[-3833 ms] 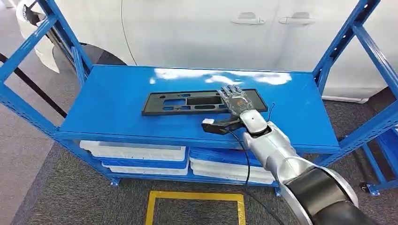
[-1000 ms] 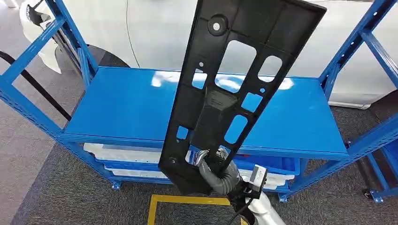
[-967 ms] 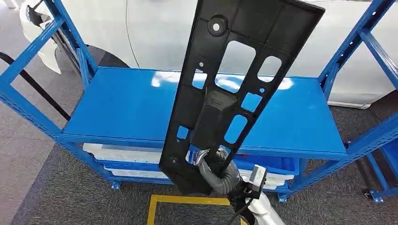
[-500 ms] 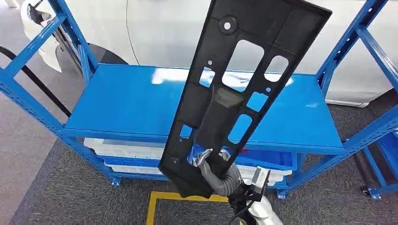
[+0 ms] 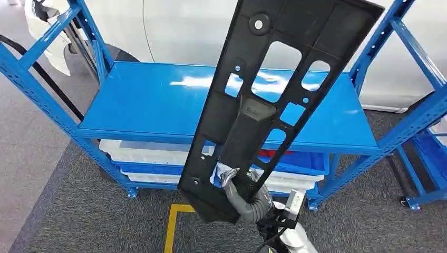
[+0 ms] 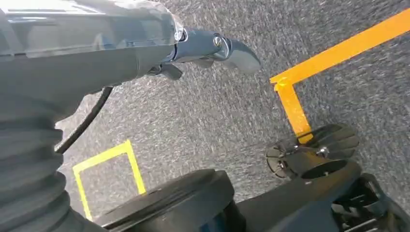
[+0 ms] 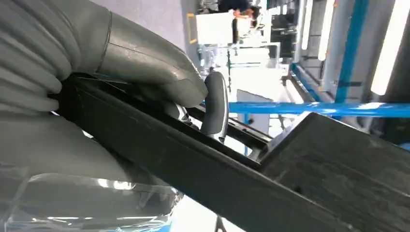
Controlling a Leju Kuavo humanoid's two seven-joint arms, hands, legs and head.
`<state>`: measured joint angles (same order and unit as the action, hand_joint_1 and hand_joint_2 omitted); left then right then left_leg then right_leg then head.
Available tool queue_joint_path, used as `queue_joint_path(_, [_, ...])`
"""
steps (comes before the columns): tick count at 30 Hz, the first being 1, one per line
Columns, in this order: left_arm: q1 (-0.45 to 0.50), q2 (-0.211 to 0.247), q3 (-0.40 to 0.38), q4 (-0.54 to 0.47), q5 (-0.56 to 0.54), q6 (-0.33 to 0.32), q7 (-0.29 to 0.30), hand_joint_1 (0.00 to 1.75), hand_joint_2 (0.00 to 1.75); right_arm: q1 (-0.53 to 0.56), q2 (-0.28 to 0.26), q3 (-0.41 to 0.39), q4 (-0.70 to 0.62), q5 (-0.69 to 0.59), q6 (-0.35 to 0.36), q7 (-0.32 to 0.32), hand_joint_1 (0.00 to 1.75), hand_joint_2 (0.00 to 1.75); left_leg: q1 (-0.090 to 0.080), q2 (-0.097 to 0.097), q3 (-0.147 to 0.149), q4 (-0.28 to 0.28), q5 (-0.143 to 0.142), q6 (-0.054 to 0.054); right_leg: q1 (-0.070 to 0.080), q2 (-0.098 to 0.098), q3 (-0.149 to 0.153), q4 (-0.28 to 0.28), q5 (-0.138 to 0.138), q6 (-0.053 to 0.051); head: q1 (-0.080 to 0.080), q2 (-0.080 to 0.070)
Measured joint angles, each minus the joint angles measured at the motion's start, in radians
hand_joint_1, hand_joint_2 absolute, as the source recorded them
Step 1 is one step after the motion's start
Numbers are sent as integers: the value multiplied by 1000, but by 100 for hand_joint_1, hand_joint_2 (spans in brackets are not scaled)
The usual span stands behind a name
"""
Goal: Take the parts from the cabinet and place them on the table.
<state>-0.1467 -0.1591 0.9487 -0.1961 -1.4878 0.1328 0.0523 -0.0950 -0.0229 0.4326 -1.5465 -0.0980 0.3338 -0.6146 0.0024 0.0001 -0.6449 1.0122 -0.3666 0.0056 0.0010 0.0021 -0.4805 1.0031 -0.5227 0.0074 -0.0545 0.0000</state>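
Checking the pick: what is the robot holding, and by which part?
The right hand grips the black panel at its lower end; the left hand holds nothing.

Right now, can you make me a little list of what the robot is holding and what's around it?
held thing: long black panel with cut-out holes, raised upright
holding hand: right hand, gripping the panel's lower end
other hand: left hand, holding nothing, hanging over grey carpet
cabinet: blue shelf rack, top shelf bare
lower shelf: white and blue trays
floor: grey carpet with yellow tape lines
behind: white car
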Motion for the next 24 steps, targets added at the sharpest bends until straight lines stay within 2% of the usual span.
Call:
queue_joint_path(2, [0, 0, 0, 0, -1, 0, 0, 0, 175, 1, 0, -2, 0, 0, -2, 0, 175, 175, 1, -1, -4, -8, 20, -13, 2, -2, -8, -5, 11, -14, 0, 0])
queue_joint_path(3, [1, 1, 0, 0, -1, 0, 0, 0, 175, 2, 1, -2, -1, 0, -1, 1, 175, 175, 4, -3, -9, -2, 12, -18, -9, -8, -17, -14, 27, -24, 0, 0])
queue_joint_path(4, [0, 1, 0, 0, -2, -1, 1, 0, 175, 4, 2, -2, -1, -1, -2, 2, 175, 175, 3, -2, -24, 27, -46, -21, -7, -9, -31, -15, 40, -32, -1, 0])
queue_joint_path(5, [-4, 1, 0, 0, -3, -2, 2, 0, 175, 6, 3, -2, -5, -1, -1, 2, 175, 175, 4, -3, -38, 84, -112, -24, -7, -11, -45, -15, 51, -37, -1, 0])
queue_joint_path(7, [-7, 1, 0, 0, -4, -4, 3, 0, 175, 11, 4, -2, -7, -2, -1, 2, 175, 175, 5, -2, -60, 231, -216, -31, -4, -12, -76, -14, 75, -39, -1, 0])
queue_joint_path(8, [-8, 1, 0, 0, -5, -4, 3, 0, 175, 13, 4, -2, -7, -2, 0, 2, 175, 175, 5, -2, -59, 286, -226, -32, -3, -13, -94, -12, 87, -39, -1, 0])
queue_joint_path(9, [-7, 1, 0, 0, -5, -4, 5, 0, 175, 17, 4, -2, -7, -2, 2, 2, 175, 175, 5, -2, -45, 306, -206, -31, -2, -13, -112, -8, 99, -38, -1, 0])
queue_joint_path(10, [-5, 1, 0, 0, -6, -4, 8, 0, 175, 18, 4, -3, -8, -2, 3, 1, 175, 175, 5, -2, -14, 287, -169, -29, 0, -13, -130, -4, 110, -37, -1, 0])
queue_joint_path(11, [-4, 1, 0, 0, -6, -4, 9, 0, 175, 19, 5, -3, -8, -3, 5, 1, 175, 175, 5, -2, 33, 235, -133, -24, 2, -13, -146, -1, 120, -36, -1, 0])
queue_joint_path(12, [-1, 1, 0, 0, -6, -3, 9, 0, 175, 19, 5, -3, -8, -5, 6, 1, 175, 175, 5, -2, 98, 152, -118, -18, 3, -12, -159, 2, 129, -34, -1, 0])
queue_joint_path(13, [4, 4, 0, 0, -6, -3, 12, 0, 175, 19, 6, -4, -11, -8, 7, 0, 175, 175, 0, -3, 171, 49, -147, -7, 3, -11, -168, 5, 139, -31, -1, 0])
queue_joint_path(14, [6, 5, 0, 0, -6, -1, 11, 0, 175, 19, 7, -8, -13, -11, 7, -2, 175, 175, -4, -3, 216, -30, -172, -3, 7, -10, -174, 8, 145, -25, -1, 0])
queue_joint_path(15, [6, 5, 0, 0, -6, 0, 11, 0, 175, 19, 9, -11, -14, -13, 6, -4, 175, 175, -7, -3, 215, -40, -177, -4, 5, -14, -174, 4, 159, -17, -1, 0])
queue_joint_path(17, [9, 6, 0, 0, -7, 0, 10, 0, 175, 18, 12, -18, -14, -18, 7, -9, 175, 175, -12, -3, 203, -41, -162, 7, -1, -16, -175, -3, 179, -6, -1, 0])
queue_joint_path(18, [14, 5, 0, 0, -7, -1, 11, 0, 175, 19, 11, -24, -14, -18, 7, -9, 175, 175, 2, 1, 196, -52, -143, 15, 2, -13, -181, -2, 181, 1, -1, 0])
queue_joint_path(19, [13, 5, 0, 0, -8, -1, 11, 0, 175, 21, 11, -29, -14, -19, 6, -9, 175, 175, 0, 6, 183, -52, -131, 22, -2, -6, -191, 16, 141, 5, -1, 0])
queue_joint_path(20, [13, 6, 0, 0, -8, -1, 11, 0, 175, 20, 11, -33, -14, -19, 6, -10, 175, 175, 0, 7, 167, -52, -119, 32, -5, -5, -207, 63, 75, 8, -1, 0])
queue_joint_path(21, [11, 5, 0, 0, -8, -1, 11, 0, 175, 21, 11, -37, -14, -19, 6, -10, 175, 175, -1, 8, 151, -52, -105, 31, -9, -5, -225, 139, 4, 14, -1, 0])
queue_joint_path(22, [11, 5, 0, 0, -8, -1, 10, 0, 175, 21, 11, -39, -14, -19, 6, -10, 175, 175, -1, 8, 138, -50, -92, 31, -12, -4, -239, 213, -42, 20, -1, 0])
queue_joint_path(23, [10, 5, 0, 0, -8, -2, 10, 0, 175, 22, 11, -40, -14, -19, 6, -10, 175, 175, -1, 9, 118, -47, -79, 29, -15, -5, -249, 283, -59, 25, -1, 0])
queue_joint_path(24, [10, 5, 0, 0, -8, -2, 9, 0, 175, 23, 11, -41, -14, -20, 6, -10, 175, 175, -1, 9, 100, -44, -68, 27, -18, -5, -244, 314, -40, 30, -1, 0])
